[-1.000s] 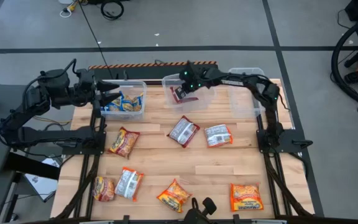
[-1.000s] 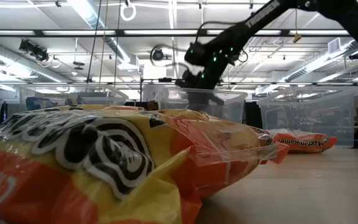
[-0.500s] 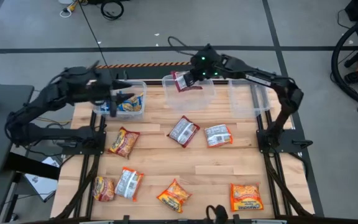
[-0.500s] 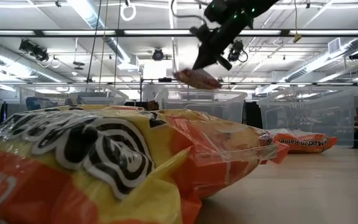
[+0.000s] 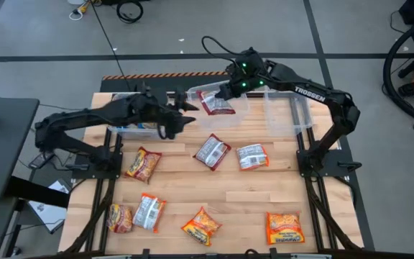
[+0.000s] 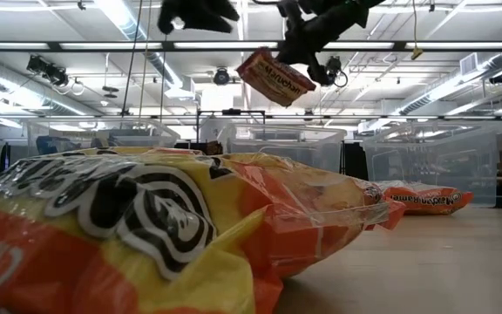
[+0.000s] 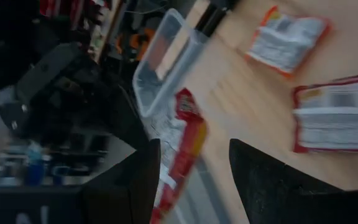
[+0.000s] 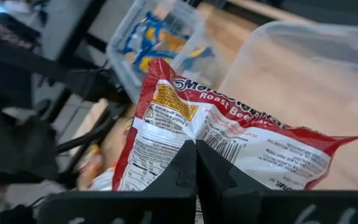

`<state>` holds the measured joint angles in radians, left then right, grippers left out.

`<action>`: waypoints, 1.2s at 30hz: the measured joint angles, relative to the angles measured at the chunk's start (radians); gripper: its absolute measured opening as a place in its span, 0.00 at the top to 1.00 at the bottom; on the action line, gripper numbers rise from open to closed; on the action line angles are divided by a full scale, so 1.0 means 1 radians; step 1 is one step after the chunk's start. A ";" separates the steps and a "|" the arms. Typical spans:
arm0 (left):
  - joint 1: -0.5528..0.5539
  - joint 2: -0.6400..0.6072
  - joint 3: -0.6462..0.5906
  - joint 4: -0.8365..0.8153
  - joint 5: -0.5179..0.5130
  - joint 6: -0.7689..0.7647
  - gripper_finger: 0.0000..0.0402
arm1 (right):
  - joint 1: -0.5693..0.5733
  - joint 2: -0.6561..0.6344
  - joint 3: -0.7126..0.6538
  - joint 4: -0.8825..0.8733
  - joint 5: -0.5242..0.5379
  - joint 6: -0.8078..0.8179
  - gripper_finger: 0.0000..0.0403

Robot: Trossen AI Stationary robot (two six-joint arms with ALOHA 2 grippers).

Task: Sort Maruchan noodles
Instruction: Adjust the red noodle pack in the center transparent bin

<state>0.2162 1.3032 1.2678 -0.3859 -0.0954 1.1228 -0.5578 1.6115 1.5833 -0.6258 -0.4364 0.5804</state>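
Observation:
My right gripper (image 5: 226, 92) is shut on a dark red Maruchan noodles packet (image 5: 214, 103), held in the air over the middle clear tub (image 5: 230, 115). From the left, my left gripper (image 5: 185, 114) reaches toward that packet (image 7: 188, 134); it is open and touches nothing. Blue-yellow packets (image 8: 157, 43) lie in the left tub (image 5: 136, 128). Several more packets lie flat on the wooden table, among them a red-silver one (image 5: 212, 151) and a silver one (image 5: 252, 156). My right gripper pinches the packet between its two fingers at one long edge (image 8: 196, 144), near that edge's middle, on the printed back side. The fingers slant down from the table's far right. The packet (image 6: 274, 77) hangs tilted below them, clear of the tub.
A third clear tub (image 5: 287, 115) stands at the far right. Loose packets lie near the front edge (image 5: 284, 228) (image 5: 201, 225) (image 5: 149, 212) and at the left (image 5: 144, 164). One orange-yellow packet (image 6: 146, 235) fills the low view's foreground.
My right gripper has risen from inside the middle tub, lifting the dark red packet clear above its rim. My left gripper has swung from over the left tub toward the table's middle, sinking a little and rolling about its own line, its fingers staying apart.

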 joint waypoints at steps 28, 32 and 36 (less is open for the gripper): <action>0.074 0.173 0.000 0.179 -0.044 0.319 0.43 | 0.042 0.000 0.000 0.052 -0.135 0.081 0.99; 0.071 0.172 0.000 0.196 -0.042 0.366 0.60 | 0.040 0.000 0.000 0.070 -0.124 0.100 0.99; 0.060 0.172 0.000 0.206 -0.053 0.363 0.71 | 0.036 -0.001 0.000 0.068 -0.066 0.093 0.97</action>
<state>0.2766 1.4754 1.2682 -0.1801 -0.1483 1.4857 -0.5222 1.6102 1.5835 -0.5579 -0.5029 0.6733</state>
